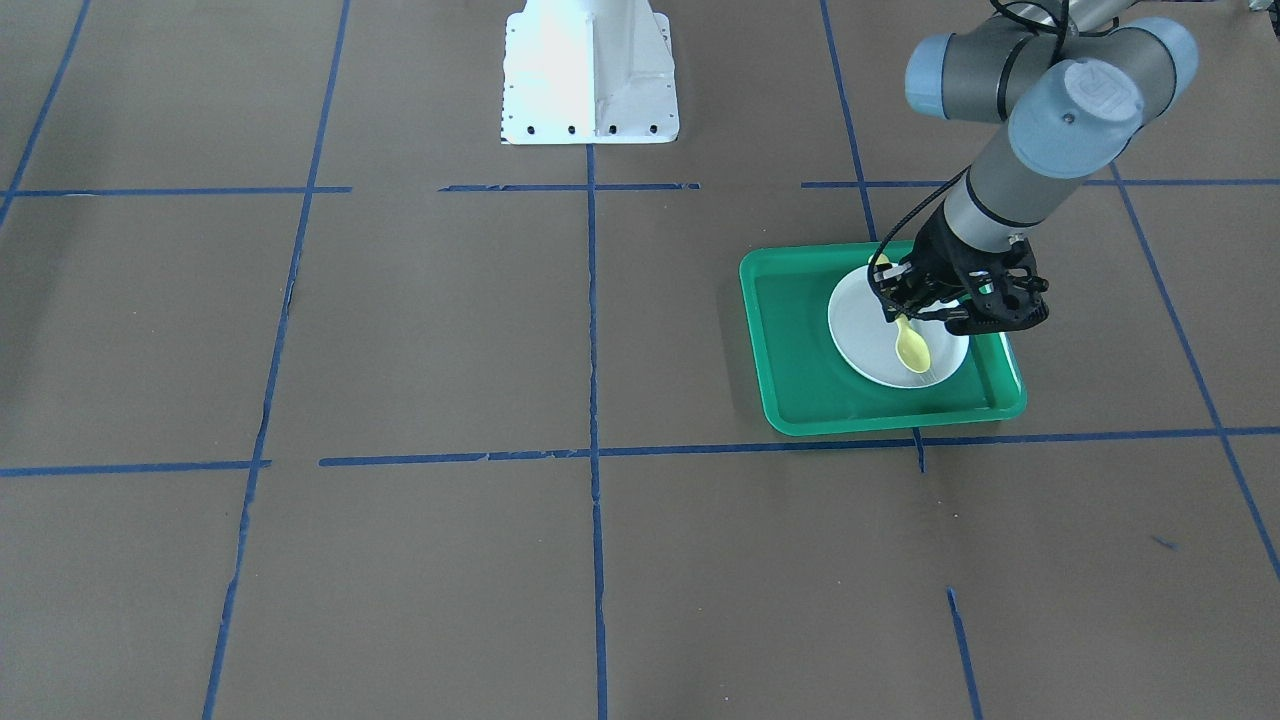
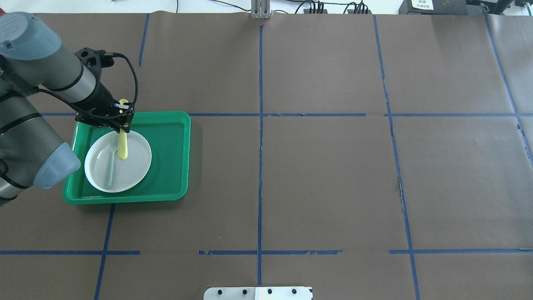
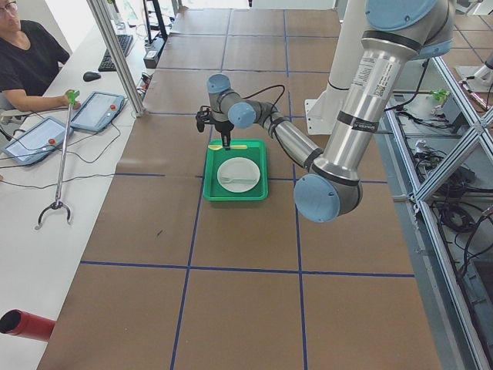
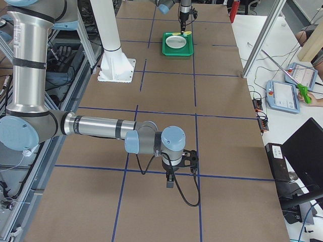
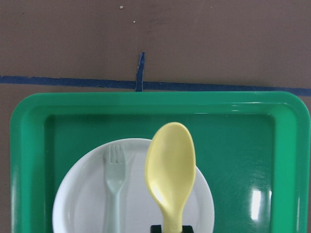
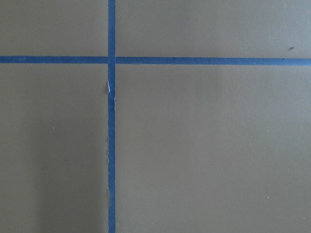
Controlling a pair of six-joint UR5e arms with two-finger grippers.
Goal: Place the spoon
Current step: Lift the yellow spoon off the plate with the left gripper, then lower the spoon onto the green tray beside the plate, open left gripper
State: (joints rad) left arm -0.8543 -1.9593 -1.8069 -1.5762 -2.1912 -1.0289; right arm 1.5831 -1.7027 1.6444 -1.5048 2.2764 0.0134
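My left gripper [image 1: 902, 315] is shut on the handle of the yellow spoon [image 1: 912, 348] and holds it over the white plate [image 1: 858, 330]. The plate sits in the green tray [image 1: 795, 340]. In the overhead view the gripper [image 2: 123, 124] stands at the tray's far edge, the spoon's handle pointing toward the robot over the plate [image 2: 135, 166]. The left wrist view shows the spoon's bowl [image 5: 171, 170] beside a pale fork [image 5: 115, 179] lying on the plate [image 5: 82, 204]. My right gripper [image 4: 170, 181] shows only in the exterior right view, low over bare table; I cannot tell whether it is open.
The white robot base [image 1: 588, 70] stands at the table's middle on the robot's side. Blue tape lines [image 2: 260, 125] cross the brown table cover. An operator [image 3: 31, 62] sits beyond the table's far side with tablets.
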